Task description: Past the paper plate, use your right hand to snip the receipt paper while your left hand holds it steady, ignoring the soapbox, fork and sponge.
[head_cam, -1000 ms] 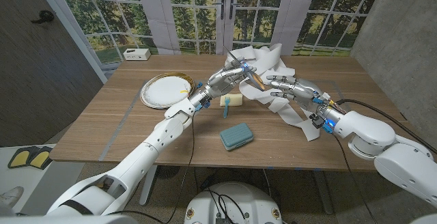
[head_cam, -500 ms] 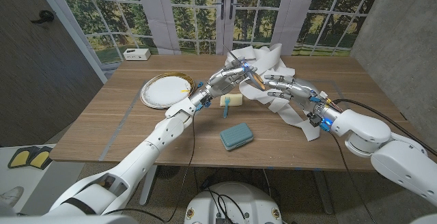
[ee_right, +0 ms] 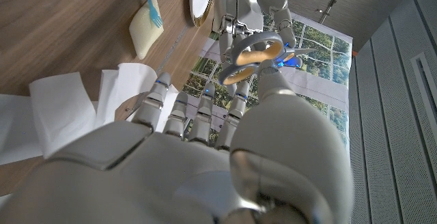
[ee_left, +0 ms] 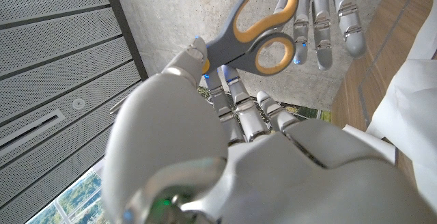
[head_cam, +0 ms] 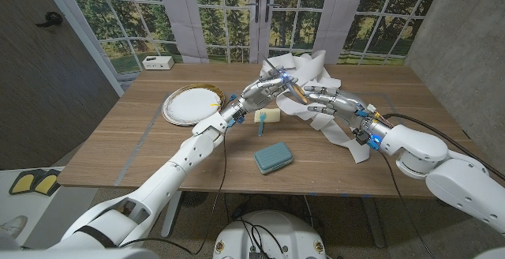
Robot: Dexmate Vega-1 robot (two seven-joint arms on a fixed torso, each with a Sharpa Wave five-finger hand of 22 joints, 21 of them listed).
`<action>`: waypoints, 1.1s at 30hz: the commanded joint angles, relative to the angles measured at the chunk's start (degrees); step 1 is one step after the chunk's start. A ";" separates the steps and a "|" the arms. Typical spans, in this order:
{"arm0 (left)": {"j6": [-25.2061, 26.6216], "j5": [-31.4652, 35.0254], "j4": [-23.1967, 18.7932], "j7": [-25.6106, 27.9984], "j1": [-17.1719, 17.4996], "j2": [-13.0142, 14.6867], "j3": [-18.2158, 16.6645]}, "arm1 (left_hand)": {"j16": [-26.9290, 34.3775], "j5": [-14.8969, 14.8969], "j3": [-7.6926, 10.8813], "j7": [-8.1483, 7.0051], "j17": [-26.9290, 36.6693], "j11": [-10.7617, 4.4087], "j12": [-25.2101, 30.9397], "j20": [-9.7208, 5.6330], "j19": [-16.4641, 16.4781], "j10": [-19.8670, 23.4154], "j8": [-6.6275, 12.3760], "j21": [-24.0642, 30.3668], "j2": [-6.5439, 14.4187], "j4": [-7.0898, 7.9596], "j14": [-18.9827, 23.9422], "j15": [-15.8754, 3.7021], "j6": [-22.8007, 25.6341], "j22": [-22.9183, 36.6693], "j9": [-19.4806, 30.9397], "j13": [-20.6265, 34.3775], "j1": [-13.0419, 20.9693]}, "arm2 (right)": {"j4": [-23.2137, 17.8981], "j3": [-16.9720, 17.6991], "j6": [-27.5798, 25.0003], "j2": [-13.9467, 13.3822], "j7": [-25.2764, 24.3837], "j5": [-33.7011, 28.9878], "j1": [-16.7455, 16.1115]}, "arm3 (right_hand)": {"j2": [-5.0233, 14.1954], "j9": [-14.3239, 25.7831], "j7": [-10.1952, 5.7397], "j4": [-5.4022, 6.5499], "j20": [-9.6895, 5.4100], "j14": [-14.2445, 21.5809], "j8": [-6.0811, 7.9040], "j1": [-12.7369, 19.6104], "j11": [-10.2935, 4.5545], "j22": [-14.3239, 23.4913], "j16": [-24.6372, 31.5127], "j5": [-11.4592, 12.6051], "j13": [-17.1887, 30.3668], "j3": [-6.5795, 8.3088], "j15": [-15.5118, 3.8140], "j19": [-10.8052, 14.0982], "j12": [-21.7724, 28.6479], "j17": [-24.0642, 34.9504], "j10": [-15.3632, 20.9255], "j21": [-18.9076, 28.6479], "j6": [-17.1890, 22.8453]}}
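Centrally, above the wooden table (head_cam: 142, 144), the left hand (head_cam: 260, 91) holds a pair of scissors (head_cam: 290, 87) with grey blades and orange-lined handle loops, its fingers closed around the blade end so that the loops point toward the right hand (head_cam: 330, 99). In the left wrist view the scissors (ee_left: 252, 29) stand above the left hand (ee_left: 225, 108), and the fingertips of the right hand (ee_left: 328, 19) hang just beside the loops. The right wrist view shows the right hand (ee_right: 198, 115) with fingers extended and slightly apart, reaching toward the scissors (ee_right: 256, 57); whether a fingertip touches a loop cannot be told. The receipt paper (head_cam: 319, 73) lies crumpled on the far side of the table behind both hands, with a strip trailing down under the right wrist toward the near edge. The paper plate (head_cam: 189, 103) sits to the left of the left forearm. A yellow sponge (head_cam: 270, 116) lies under the hands with a blue fork (head_cam: 260, 125) leaning on it, and the teal soapbox (head_cam: 274, 157) lies nearer the front edge. A small white box (head_cam: 158, 62) sits at the far left corner.
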 commanded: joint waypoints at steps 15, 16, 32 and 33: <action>0.74 0.65 0.58 -0.66 -0.55 -0.27 0.42 | -0.33 0.13 0.20 -0.07 0.01 -7.27 -0.04 0.31 -0.28 8.10 0.18 -0.03 0.47 0.39 -0.12 -9.95 0.13 -0.01 0.06 0.33 0.08 | 2.40 -2.31 1.89 -2.25 4.62 3.43 2.48 | -0.31 0.18 0.14 1.60 -0.05 -3.86 -0.72 -1.04 -2.91 -0.06 -0.69 -0.05 0.14 -0.91 1.84 -1.63 -1.48 0.14 -5.47 -0.18 -2.92; 0.69 0.67 0.52 -0.64 -0.50 -0.26 0.41 | -0.34 0.13 0.20 -0.07 0.00 -7.27 -0.04 0.32 -0.30 8.10 0.18 -0.04 0.46 0.39 -0.12 -9.95 0.13 -0.01 0.06 0.34 0.08 | 2.43 -2.35 1.92 -2.31 4.82 3.66 2.52 | -0.30 0.18 0.15 1.62 -0.05 -3.87 -0.67 -1.07 -3.09 -0.06 -0.67 -0.05 0.14 -0.92 1.85 -1.70 -1.46 0.15 -5.54 -0.19 -2.82; 0.81 0.91 0.38 -1.30 -0.64 -0.14 0.83 | -0.47 0.06 0.17 -0.24 -0.10 -7.29 -0.34 0.24 -0.31 8.20 0.18 -0.01 0.42 0.40 -0.06 -9.95 0.28 -0.02 0.01 0.37 0.05 | 2.76 -3.15 1.96 -3.41 5.97 4.64 3.26 | 0.43 0.18 1.44 2.12 -0.06 -5.42 0.07 -1.68 -3.06 -0.05 -0.67 -0.01 0.21 -1.04 1.64 -3.15 -1.09 0.22 -7.06 -0.26 -0.44; 0.81 1.10 0.42 -1.50 -0.83 -0.10 0.98 | -0.46 0.06 0.17 -0.27 -0.10 -7.30 -0.36 0.25 -0.31 8.20 0.17 -0.01 0.42 0.41 -0.05 -9.95 0.28 -0.02 0.01 0.35 0.05 | 2.78 -3.18 1.90 -3.38 5.94 4.85 3.33 | 0.43 0.18 1.46 2.12 -0.06 -5.45 0.07 -1.70 -3.07 -0.05 -0.68 -0.01 0.21 -1.05 1.65 -3.17 -1.08 0.22 -7.07 -0.26 -0.44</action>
